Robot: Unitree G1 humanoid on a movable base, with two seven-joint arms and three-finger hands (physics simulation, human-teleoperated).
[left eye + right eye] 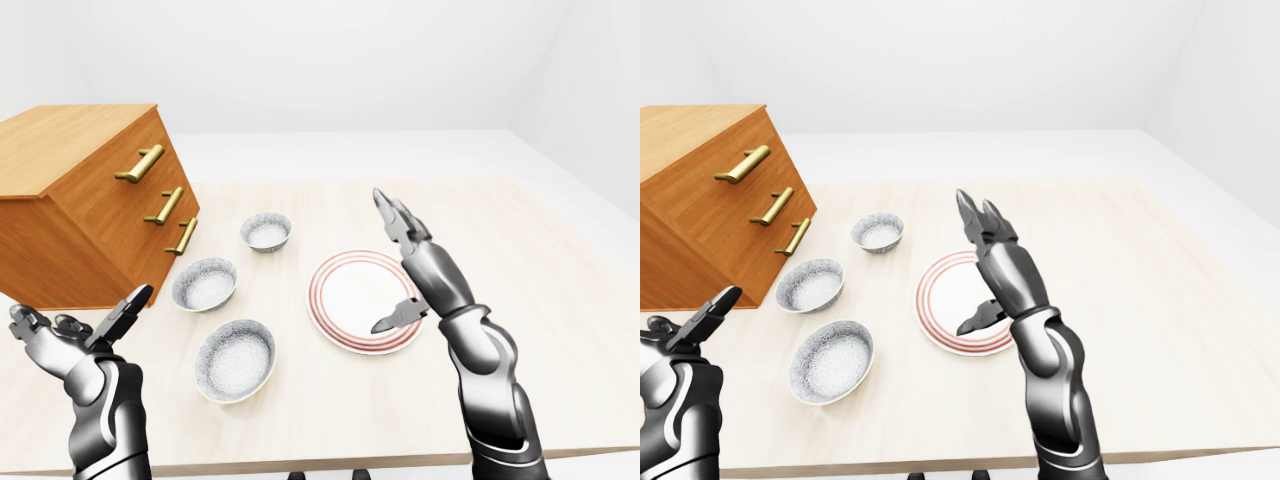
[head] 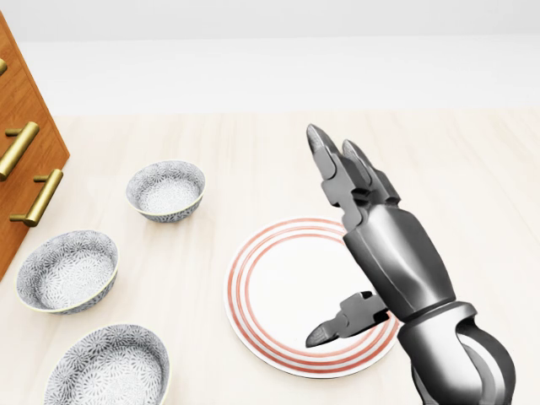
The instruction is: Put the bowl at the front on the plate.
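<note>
Right hand (image 2: pixel 350 245) hovers over the plate (image 2: pixel 278 291), fingers spread, grasping nothing. Left hand (image 1: pixel 75 330), also released, hangs left of the nearest bowl (image 1: pixel 235 360).

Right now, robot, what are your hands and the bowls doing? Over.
Left hand open, empty. Right hand open, raised over plate. Nearest bowl on table, untouched. Plate empty, path clear.
</note>
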